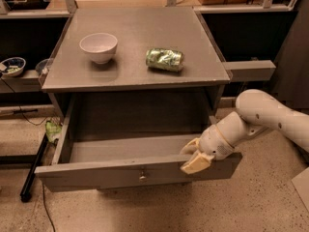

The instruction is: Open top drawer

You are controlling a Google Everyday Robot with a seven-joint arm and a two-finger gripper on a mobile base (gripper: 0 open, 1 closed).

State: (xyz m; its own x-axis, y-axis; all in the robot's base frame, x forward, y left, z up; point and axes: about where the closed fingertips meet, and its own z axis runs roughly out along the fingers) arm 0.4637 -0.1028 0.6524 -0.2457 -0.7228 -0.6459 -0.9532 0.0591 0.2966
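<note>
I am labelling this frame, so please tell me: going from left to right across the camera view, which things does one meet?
Small bowl on the side shelf → white bowl → knob of the top drawer → crushed green can → gripper, fingers shut on the drawer front near its right end.
</note>
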